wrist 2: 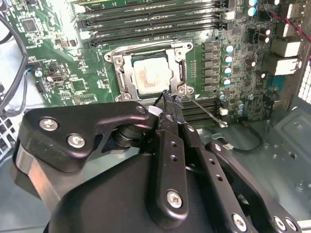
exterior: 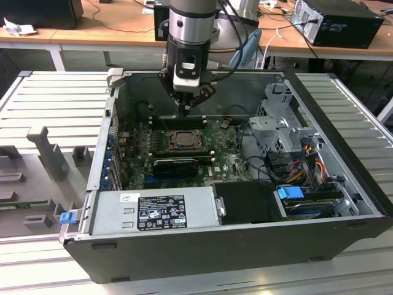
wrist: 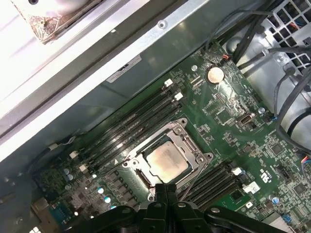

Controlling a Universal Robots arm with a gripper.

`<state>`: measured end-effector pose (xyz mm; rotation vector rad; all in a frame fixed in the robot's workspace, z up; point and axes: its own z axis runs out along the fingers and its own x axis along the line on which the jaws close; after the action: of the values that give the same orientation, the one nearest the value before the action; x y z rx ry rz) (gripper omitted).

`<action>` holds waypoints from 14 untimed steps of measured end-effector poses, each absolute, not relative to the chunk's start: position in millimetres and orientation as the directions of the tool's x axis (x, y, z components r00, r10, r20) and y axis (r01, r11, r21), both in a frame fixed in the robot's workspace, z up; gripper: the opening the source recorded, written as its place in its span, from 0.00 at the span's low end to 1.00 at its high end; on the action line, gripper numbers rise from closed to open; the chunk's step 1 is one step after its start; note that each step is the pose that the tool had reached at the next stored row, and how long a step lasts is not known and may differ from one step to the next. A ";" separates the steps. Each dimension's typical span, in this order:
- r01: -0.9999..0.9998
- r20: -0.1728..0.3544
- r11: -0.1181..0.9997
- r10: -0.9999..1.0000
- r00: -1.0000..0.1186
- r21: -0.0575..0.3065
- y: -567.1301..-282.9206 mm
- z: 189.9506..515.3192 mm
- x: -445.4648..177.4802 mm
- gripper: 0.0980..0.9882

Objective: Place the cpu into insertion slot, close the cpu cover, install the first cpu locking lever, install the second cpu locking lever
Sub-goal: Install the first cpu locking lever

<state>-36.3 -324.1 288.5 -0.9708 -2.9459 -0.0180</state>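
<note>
The cpu (wrist 2: 151,76) lies flat in the insertion slot (wrist 2: 113,59) on the green motherboard, pale metal face up. The cpu cover (wrist 2: 177,65) is down around it, with the chip showing through its window. In the first wrist view the cpu (wrist: 166,162) and the cover's frame (wrist: 190,144) sit just ahead of my fingertips. My gripper (wrist 2: 171,99) is shut with nothing between its fingers, its tip at the socket's corner. A thin metal locking lever (wrist 2: 204,110) sticks out sideways from that corner. In the exterior view my gripper (exterior: 186,110) hangs just behind the socket (exterior: 183,139).
Black memory slots (wrist 2: 150,22) flank the socket on both sides. A black card (exterior: 176,165) lies in front of it. Cables and a drive cage (exterior: 279,126) fill the exterior view's right side of the case, and the power supply (exterior: 156,210) sits at the front. Case walls enclose the board.
</note>
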 end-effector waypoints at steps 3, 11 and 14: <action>0.533 0.041 0.846 0.533 -0.845 -0.001 -324.1 288.5 -36.3 0.01; 0.358 0.040 0.934 0.358 -0.933 -0.001 -324.1 286.9 -36.3 0.01; 0.338 0.033 0.941 0.338 -0.941 0.002 -324.1 285.6 -36.6 0.01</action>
<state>-36.6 -324.1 285.6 -0.5339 -3.0633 -0.0117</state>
